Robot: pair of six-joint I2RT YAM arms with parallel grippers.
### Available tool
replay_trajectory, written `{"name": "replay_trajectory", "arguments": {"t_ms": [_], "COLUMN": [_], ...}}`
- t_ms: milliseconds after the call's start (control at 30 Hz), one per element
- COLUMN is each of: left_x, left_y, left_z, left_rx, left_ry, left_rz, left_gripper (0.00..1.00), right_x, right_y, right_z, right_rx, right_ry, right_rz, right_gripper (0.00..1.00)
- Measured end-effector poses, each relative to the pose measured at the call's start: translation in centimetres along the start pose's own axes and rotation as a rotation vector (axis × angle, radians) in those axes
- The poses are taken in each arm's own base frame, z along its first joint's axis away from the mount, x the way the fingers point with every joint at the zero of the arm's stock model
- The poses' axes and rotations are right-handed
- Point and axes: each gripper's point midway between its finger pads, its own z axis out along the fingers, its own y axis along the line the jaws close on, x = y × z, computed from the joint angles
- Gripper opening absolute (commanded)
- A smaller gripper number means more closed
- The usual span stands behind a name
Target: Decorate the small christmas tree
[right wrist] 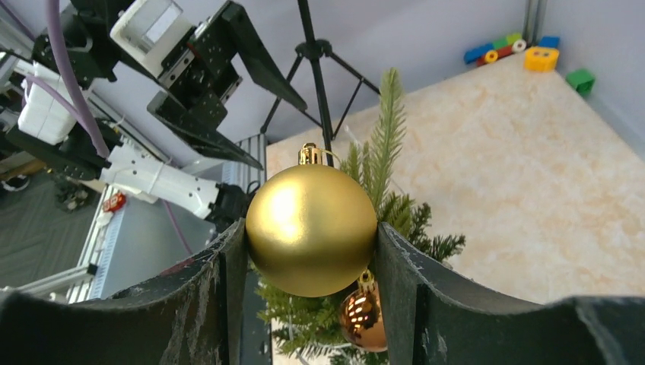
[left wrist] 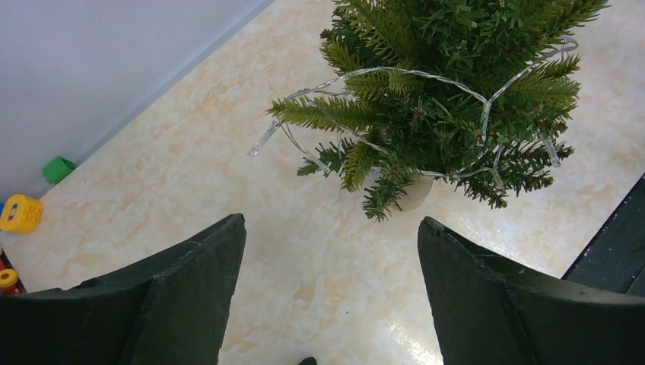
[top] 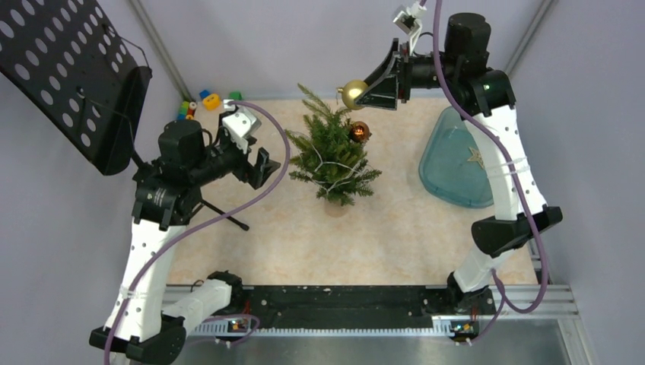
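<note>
The small christmas tree [top: 332, 156] stands mid-table on a pale round base, with a clear light string wound round its branches. A shiny copper bauble [top: 359, 131] hangs on its right side. My right gripper [top: 363, 94] is shut on a matte gold bauble [top: 352, 93] and holds it just right of the treetop; in the right wrist view the gold bauble [right wrist: 312, 230] sits between the fingers, the copper bauble [right wrist: 363, 318] below it. My left gripper [top: 266, 167] is open and empty, left of the tree. The left wrist view shows the tree [left wrist: 441, 99] ahead.
A blue translucent container [top: 456, 160] lies at the right. Coloured toy blocks [top: 205, 101] sit at the back left corner. A black perforated panel on a tripod [top: 76, 76] stands at the left. Walls close the back and sides.
</note>
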Motion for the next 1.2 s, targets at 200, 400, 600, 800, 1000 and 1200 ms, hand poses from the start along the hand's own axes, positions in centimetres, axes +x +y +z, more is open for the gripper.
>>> {"name": "replay_trajectory", "arguments": {"t_ms": [200,400,600,800,1000,1200], "left_x": [0.5,1.1,1.0,1.0,1.0,1.0], "left_y": [-0.2,-0.3,-0.4,-0.4,-0.4,-0.4], "left_z": [0.4,0.6,0.6,0.5,0.5,0.5], "left_rx": [0.016,0.021,0.028,0.027,0.028,0.028], "left_ry": [0.008,0.02,0.018,0.016,0.016,0.016], "left_rz": [-0.008,-0.014,-0.014,-0.013,-0.013,-0.009], "left_gripper": [0.88,0.88,0.88,0.88,0.88,0.88], "right_x": [0.8,1.4,2.5,3.3,4.0,3.8], "right_y": [0.3,0.1,-0.2,-0.4,-0.5,0.3], "right_z": [-0.1,-0.2,-0.5,-1.1,-1.6,-2.1], "right_rx": [-0.02,-0.019,0.005,0.057,0.091,0.095], "right_ry": [0.024,0.039,0.068,0.099,0.13,0.128], "right_rz": [-0.005,-0.021,-0.049,-0.078,-0.086,-0.113], "right_gripper": [0.0,0.0,0.0,0.0,0.0,0.0]}}
